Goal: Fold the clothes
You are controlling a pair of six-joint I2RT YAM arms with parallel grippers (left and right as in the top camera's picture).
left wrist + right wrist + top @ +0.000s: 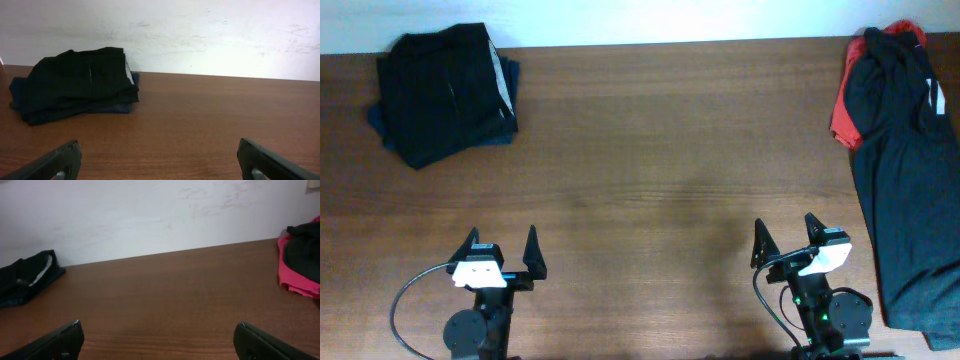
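Note:
A folded stack of black garments (445,92) with a pale inner edge lies on a navy blue one at the table's far left; it shows in the left wrist view (80,82) and at the left edge of the right wrist view (27,275). A black garment with red and white parts (905,150) lies unfolded along the right edge, its red part showing in the right wrist view (300,260). My left gripper (502,250) is open and empty near the front edge (159,155). My right gripper (787,240) is open and empty near the front edge (157,335).
The brown wooden table (660,160) runs back to a white wall (200,30). The unfolded garment ends short of the table's front edge. Cables loop beside each arm base.

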